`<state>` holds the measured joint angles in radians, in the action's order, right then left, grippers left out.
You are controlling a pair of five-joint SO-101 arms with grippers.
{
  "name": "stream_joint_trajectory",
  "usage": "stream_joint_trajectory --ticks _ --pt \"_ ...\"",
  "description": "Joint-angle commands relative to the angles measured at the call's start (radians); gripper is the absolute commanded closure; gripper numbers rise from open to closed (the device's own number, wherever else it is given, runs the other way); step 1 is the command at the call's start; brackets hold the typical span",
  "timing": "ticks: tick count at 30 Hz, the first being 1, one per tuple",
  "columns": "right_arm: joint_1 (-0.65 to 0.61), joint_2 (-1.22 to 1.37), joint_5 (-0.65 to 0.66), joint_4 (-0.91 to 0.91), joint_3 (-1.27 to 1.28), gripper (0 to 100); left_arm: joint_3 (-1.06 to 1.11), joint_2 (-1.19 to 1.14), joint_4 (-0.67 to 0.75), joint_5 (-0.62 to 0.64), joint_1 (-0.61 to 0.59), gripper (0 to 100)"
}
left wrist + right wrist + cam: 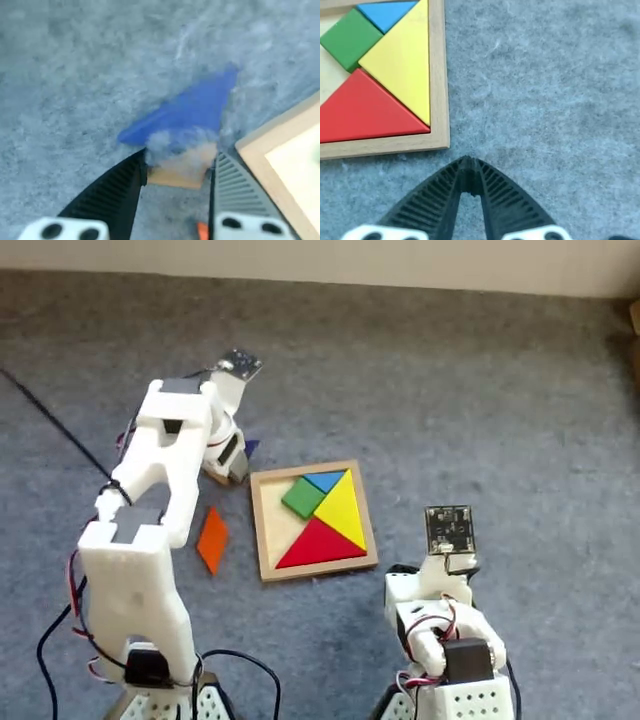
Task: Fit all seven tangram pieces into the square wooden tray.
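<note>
We're looking at the square wooden tray, and four pieces sit in it: green square, light blue triangle, big yellow triangle and red triangle. Just off the tray's corner nearest the green square, the left gripper is down on the grey carpet, closing around the dark blue triangle's bare wooden edge. An orange parallelogram lies flat beside the tray, on the side away from the yellow triangle. Past the tray's red-and-yellow corner, the right gripper hangs over carpet, tips pressed together on nothing.
</note>
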<state>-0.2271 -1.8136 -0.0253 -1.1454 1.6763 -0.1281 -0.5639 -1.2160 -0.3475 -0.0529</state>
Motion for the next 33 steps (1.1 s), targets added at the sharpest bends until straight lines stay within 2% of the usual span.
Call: stream_joint_trajectory --ticks 1,7,11,14,26,33 --pt "0.012 -0.016 -0.003 -0.004 0.088 99.5 -0.041 -0.004 -0.097 -0.008 -0.007 81" --pt "0.012 -0.016 -0.003 -0.004 0.088 99.5 -0.042 -0.001 -0.201 -0.002 -0.007 82" --pt "0.012 -0.016 -0.003 -0.004 0.088 99.5 -0.033 0.044 -0.250 0.029 -0.007 86" --pt "0.012 -0.016 -0.003 -0.004 0.088 99.5 -0.022 0.084 -0.256 0.077 -0.007 86" --pt "0.012 -0.016 -0.003 -0.004 0.088 99.5 -0.021 0.160 -0.262 0.103 -0.002 87" --pt "0.012 -0.016 -0.003 -0.004 0.088 99.5 0.120 0.395 -0.284 0.230 0.128 87"
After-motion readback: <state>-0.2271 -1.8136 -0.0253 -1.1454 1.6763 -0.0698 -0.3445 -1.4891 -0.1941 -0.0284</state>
